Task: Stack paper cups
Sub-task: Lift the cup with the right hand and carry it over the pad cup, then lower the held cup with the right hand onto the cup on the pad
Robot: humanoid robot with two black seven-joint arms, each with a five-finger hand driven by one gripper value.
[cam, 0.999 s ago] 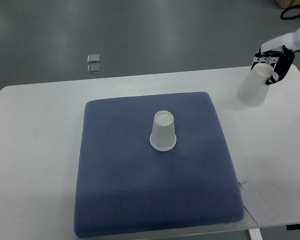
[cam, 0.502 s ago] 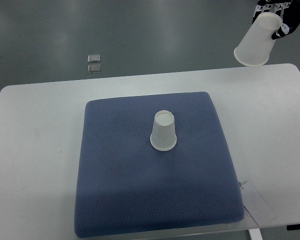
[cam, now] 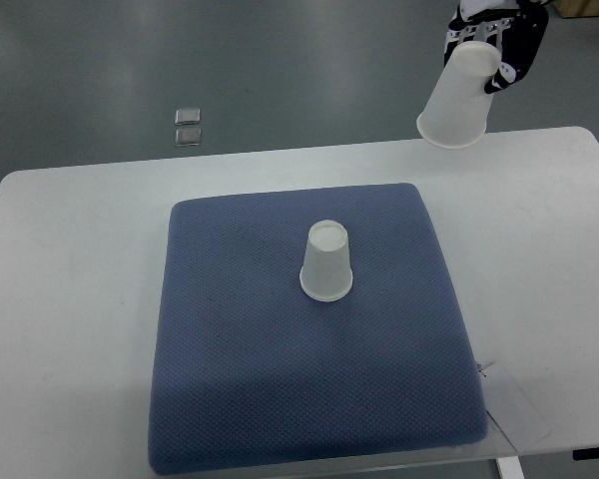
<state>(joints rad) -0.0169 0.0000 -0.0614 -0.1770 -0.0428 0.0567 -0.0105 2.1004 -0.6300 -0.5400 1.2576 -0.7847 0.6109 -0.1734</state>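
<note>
At upper right our right hand [cam: 494, 40] pinches the base of a light, crushable cup [cam: 461, 96], mouth down, well apart from the cup on the pad [cam: 326, 261].

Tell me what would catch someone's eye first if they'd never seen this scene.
First, the translucent white paper cup held tilted, mouth down, by the right hand at the top right, above the table's far edge. Next, the upside-down white paper cup standing alone near the middle of the square blue textured mat on the white table.
</note>
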